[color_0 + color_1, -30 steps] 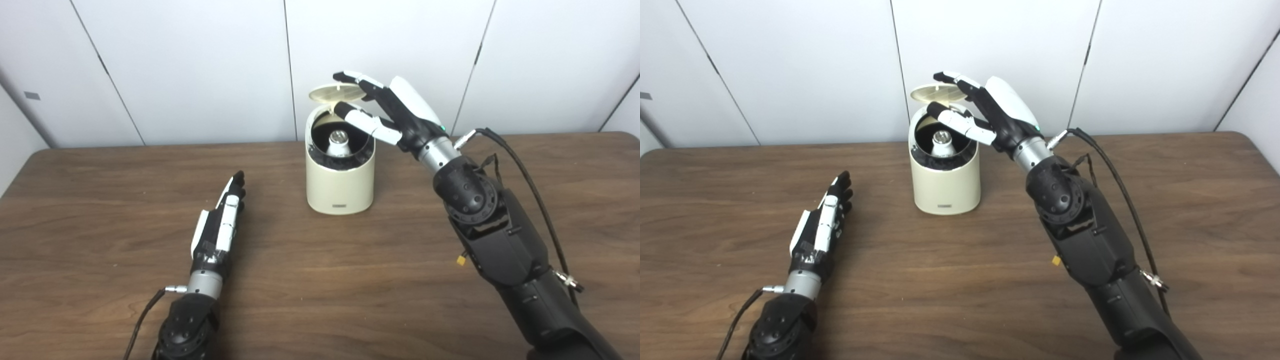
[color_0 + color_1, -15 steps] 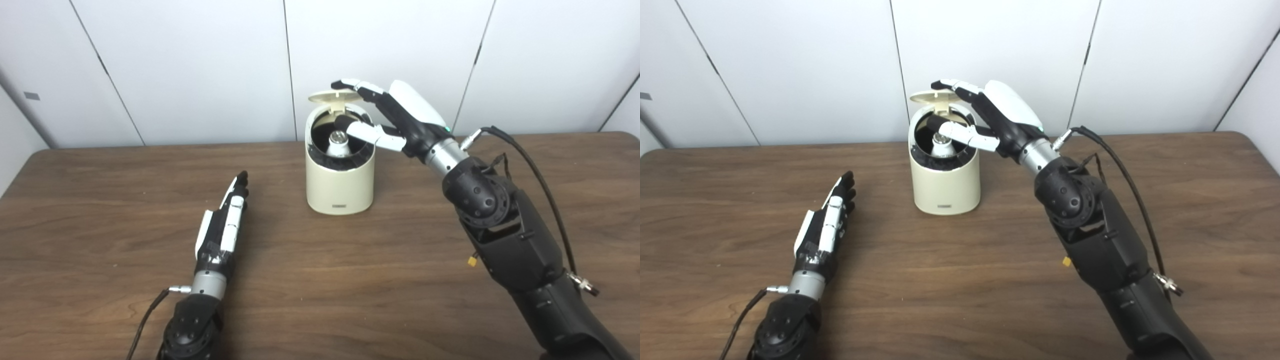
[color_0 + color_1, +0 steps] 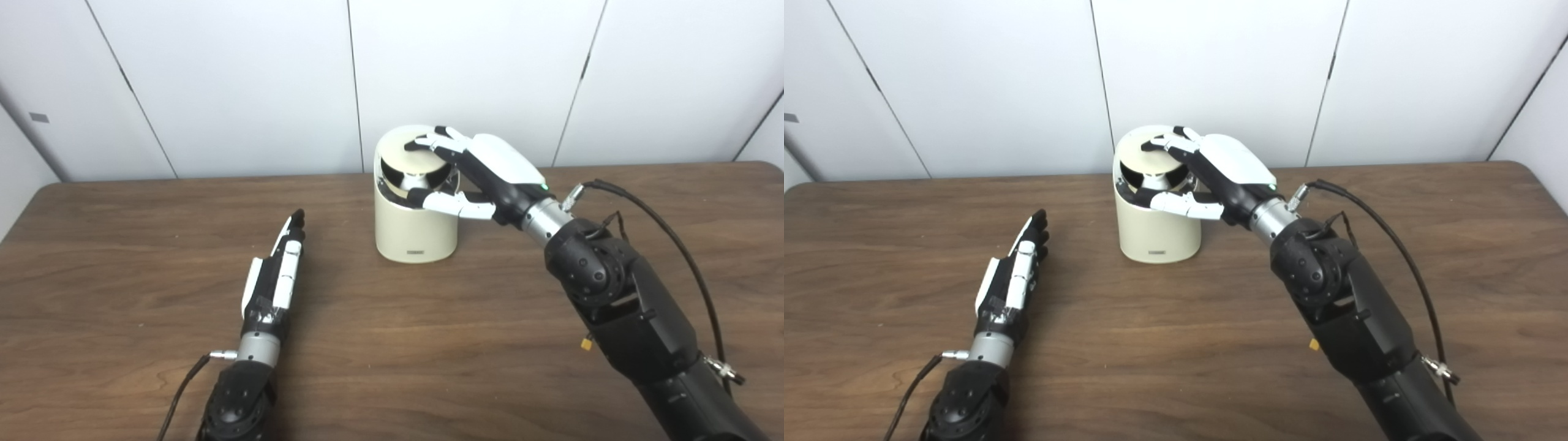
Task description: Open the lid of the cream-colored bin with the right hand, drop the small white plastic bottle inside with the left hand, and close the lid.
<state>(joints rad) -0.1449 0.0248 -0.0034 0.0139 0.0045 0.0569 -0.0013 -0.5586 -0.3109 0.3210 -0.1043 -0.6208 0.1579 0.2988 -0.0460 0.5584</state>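
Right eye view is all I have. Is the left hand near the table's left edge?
Observer: No. The left eye view shows the table ending at a left edge that your frame cuts off. The left hand lies flat and open, well inside that edge.
Operator: What's the grey thing clipped at my frame's left?
Observer: A small grey rectangular tag on the wall, whole in the left eye view.

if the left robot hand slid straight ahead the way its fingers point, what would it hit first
Probably nothing on the table: the left robot hand points toward the far edge, passing left of the bin, so the way looks free up to the wall. Depth is hard to judge.
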